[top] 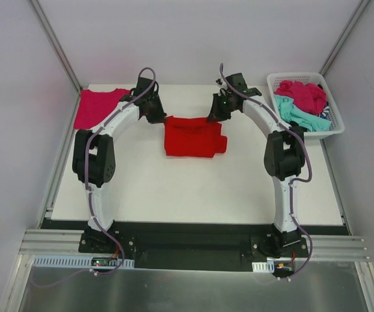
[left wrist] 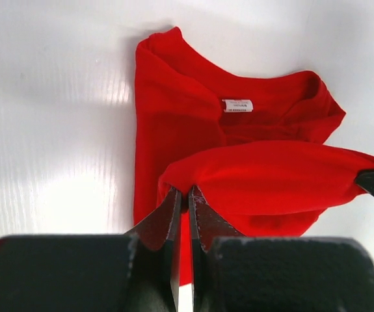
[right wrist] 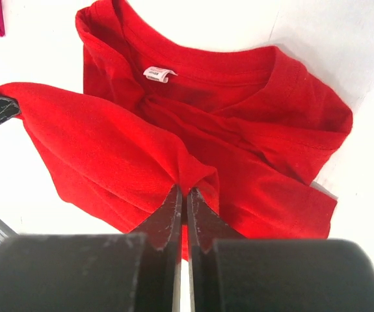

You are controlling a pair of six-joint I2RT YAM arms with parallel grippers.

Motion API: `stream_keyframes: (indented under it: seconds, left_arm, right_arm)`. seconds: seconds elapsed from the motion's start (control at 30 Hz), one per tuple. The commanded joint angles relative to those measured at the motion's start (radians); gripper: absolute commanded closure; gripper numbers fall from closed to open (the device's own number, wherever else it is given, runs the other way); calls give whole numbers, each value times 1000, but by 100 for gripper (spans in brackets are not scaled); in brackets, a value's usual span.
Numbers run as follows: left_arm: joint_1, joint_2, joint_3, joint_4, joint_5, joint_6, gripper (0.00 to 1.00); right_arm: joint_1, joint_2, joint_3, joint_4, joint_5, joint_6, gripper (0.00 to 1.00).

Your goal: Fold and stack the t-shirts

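Right, out from the near edge of the worktop (top: 193, 192). First cloth met, mid-worktop: the bright red t-shirt (top: 193, 136), partly folded, bunched a little on its right side. At its far edge, both arms bent in over it. Pinched in the left end effector (left wrist: 184, 190): one corner of red cloth, jaws closed down to a sliver on it. Same at the right end effector (right wrist: 183, 190), jaws all but touching, gripping the other corner. Between the two, a band of the shirt raised and stretched taut above the rest of the garment. Beneath it, collar and white label (right wrist: 159, 73) flat on the worktop.

Looks like mid-fold, then: one edge up, ready to be carried over the body. Calls for both arms travelling together, level and in step, keeping that band taut. Then laying it square on the opposite edge before letting go. Any lag on one side likely to skew the crease.

Further out, far left corner: a magenta-pink t-shirt (top: 99, 107), spread flat, well apart from the red one, probably the base of the stack. Far right corner: the white lattice basket (top: 304, 77), holding a crumpled magenta t-shirt (top: 302, 94) and a teal one (top: 300, 118). By the look of that basket, early in the job.
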Motion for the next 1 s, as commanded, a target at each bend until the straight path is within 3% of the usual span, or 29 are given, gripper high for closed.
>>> stream_keyframes:
  seconds: [0.0,0.2,0.37,0.8,0.97]
  left_arm:
    - [16,60,85,-19,-10,39,100]
    - [16,163,168,-19,-4,36,100]
    - [16,157,190,-10,-54,64,100]
    - [58,248,410,-7,-40,114,100]
    - [58,257,446,-2,-36,133,100]
  right_arm:
    - [-32,54,94,-26,-7,-20,99]
    - [-63,129,157,-10,-25,-8,99]
    - [-63,91,104,45,-28,-34,99]
    - [-92,131,266,39,-68,-95,99]
    - [-90,103,233,62,-83,-135,99]
